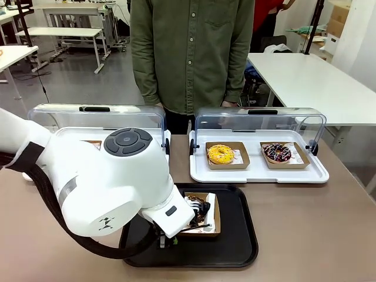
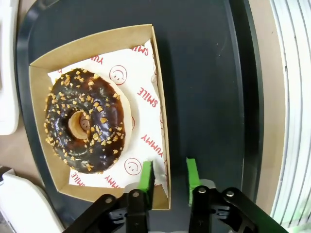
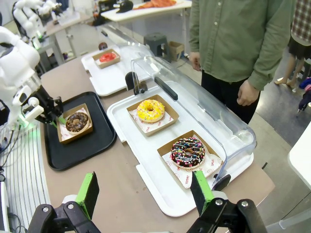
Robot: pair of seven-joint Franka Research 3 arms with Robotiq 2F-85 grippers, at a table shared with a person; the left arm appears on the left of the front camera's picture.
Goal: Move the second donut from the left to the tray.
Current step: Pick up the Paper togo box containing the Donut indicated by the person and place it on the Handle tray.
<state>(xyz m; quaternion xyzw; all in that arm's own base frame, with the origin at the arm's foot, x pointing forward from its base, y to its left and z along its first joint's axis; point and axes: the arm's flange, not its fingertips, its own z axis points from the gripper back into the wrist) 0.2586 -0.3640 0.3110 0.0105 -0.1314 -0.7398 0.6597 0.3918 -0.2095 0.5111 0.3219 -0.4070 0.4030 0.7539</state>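
Note:
The second donut from the left point(image 2: 87, 121), chocolate-glazed with orange crumbs, lies in its brown cardboard box point(image 2: 97, 41) on the black tray point(image 2: 204, 73). My left gripper point(image 2: 169, 177) hangs over the box's near corner with its green fingers point(image 2: 146, 177) either side of the box wall. A gap shows at the wall, so it is open. From the front, the left arm covers most of the donut point(image 1: 200, 205) on the tray point(image 1: 235, 247). In the right wrist view, the donut point(image 3: 77, 121) sits beside the left gripper point(image 3: 51, 119). My right gripper point(image 3: 145, 194) is open and holds nothing.
Two white display trays with raised clear lids stand behind the black tray. The right one point(image 1: 258, 173) holds a yellow donut point(image 1: 220, 154) and a sprinkled dark donut point(image 1: 277, 153). A red-glazed donut point(image 3: 108, 57) sits in the other. A person point(image 1: 191, 53) stands at the far side.

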